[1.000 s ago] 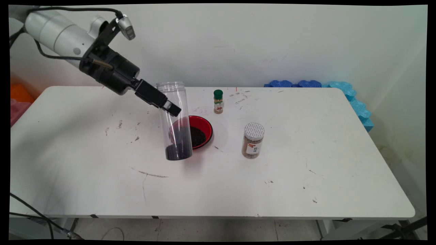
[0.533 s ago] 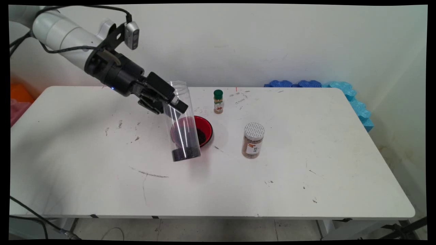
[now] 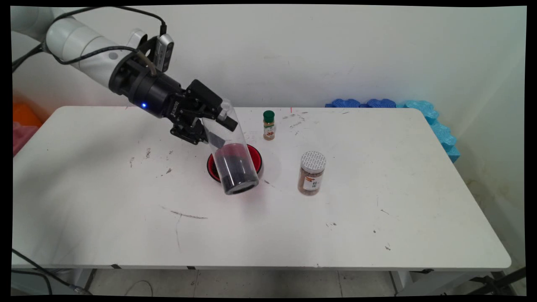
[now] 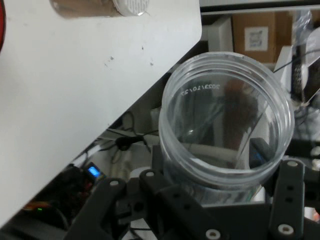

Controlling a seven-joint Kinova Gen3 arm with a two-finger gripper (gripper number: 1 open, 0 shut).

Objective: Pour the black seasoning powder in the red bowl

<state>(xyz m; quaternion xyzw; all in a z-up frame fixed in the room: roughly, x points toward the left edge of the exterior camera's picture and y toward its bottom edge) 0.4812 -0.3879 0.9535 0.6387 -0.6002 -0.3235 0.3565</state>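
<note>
Clear plastic cylindrical jar (image 3: 231, 156), smooth-walled and empty, hangs tilted over the shallow red bowl (image 3: 256, 156) near the table's (image 3: 377, 218) middle. Black two-finger gripper (image 3: 214, 121) pinches it near the open rim. Brown spice jar (image 3: 311, 173) stands rightward.
</note>
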